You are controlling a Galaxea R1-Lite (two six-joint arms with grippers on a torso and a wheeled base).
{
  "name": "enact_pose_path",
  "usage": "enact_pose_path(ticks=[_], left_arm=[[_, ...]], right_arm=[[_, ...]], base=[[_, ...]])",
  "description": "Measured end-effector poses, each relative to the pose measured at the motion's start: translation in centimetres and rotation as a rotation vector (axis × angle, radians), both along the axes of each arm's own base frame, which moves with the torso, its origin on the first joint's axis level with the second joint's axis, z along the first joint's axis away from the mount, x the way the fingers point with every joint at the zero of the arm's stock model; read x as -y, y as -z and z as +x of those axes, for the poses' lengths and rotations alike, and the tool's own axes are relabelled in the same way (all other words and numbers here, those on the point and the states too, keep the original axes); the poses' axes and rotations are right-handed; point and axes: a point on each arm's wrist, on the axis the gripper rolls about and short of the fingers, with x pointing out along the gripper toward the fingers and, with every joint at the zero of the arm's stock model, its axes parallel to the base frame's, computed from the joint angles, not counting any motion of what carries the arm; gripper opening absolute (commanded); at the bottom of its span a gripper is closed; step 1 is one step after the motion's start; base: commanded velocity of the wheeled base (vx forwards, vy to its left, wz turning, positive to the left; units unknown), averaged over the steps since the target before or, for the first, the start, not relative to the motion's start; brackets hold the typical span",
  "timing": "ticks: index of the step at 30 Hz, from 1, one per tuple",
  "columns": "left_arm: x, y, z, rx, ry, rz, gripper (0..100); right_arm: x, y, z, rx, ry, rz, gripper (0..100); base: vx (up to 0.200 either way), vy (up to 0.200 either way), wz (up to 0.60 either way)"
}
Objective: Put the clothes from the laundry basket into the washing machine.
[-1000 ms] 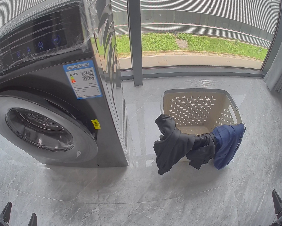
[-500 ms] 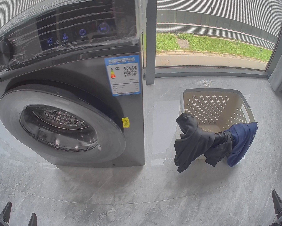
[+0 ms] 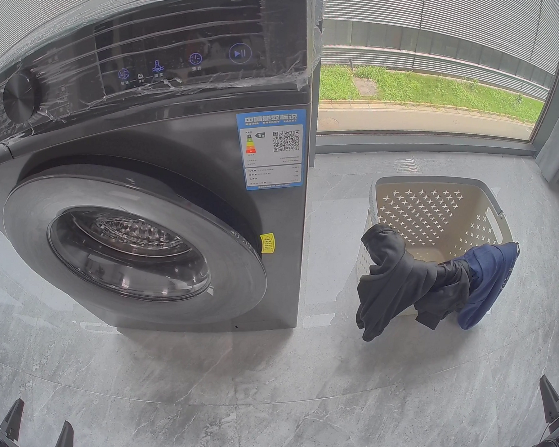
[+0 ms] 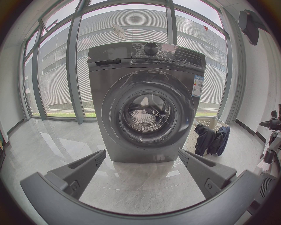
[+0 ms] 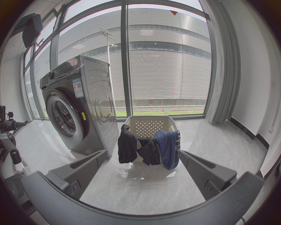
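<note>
The washing machine point(image 3: 165, 177) is standing on the grey stone floor point(image 3: 300, 387) on the robot's left side, and its round glass door point(image 3: 129, 254) is sitting slightly ajar from the front panel. Clear plastic wrap point(image 3: 159, 59) is covering the control panel along the top, with a dial point(image 3: 19, 97) at the panel's left end, and a blue label point(image 3: 272, 148) is sticking to the upper right of the front. The laundry basket point(image 3: 436, 185), cream with star-shaped holes, is resting on the floor just beside the machine's right side, near the large window point(image 3: 419, 52). The clothes are hanging over the basket's near rim and down its outer wall: a black garment point(image 3: 394, 283) is draping over the corner closest to the machine, and a blue garment point(image 3: 487, 278) is hanging at the other near corner, touching the black one. The left hand point(image 4: 140, 153) is hovering low above the floor facing the machine's door, released, with its fingers spread wide and nothing between them. The right hand point(image 5: 140, 153) is hovering low facing the basket, likewise released and grasping nothing. Both hands are well apart from the clothes.
</note>
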Motion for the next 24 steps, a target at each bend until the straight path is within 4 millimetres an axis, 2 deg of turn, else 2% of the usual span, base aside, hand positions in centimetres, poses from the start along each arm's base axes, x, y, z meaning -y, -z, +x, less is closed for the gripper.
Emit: enact_pose_path(ticks=[9, 24], left_arm=[[0.00, 0.00, 0.00, 0.000, 0.000, 0.000, 100], [0.00, 0.00, 0.00, 0.000, 0.000, 0.000, 100]], right_arm=[[0.00, 0.00, 0.00, 0.000, 0.000, 0.000, 100], [0.00, 0.00, 0.00, 0.000, -0.002, 0.000, 100]], base=[[0.000, 0.200, 0.00], [0.000, 0.000, 0.00]])
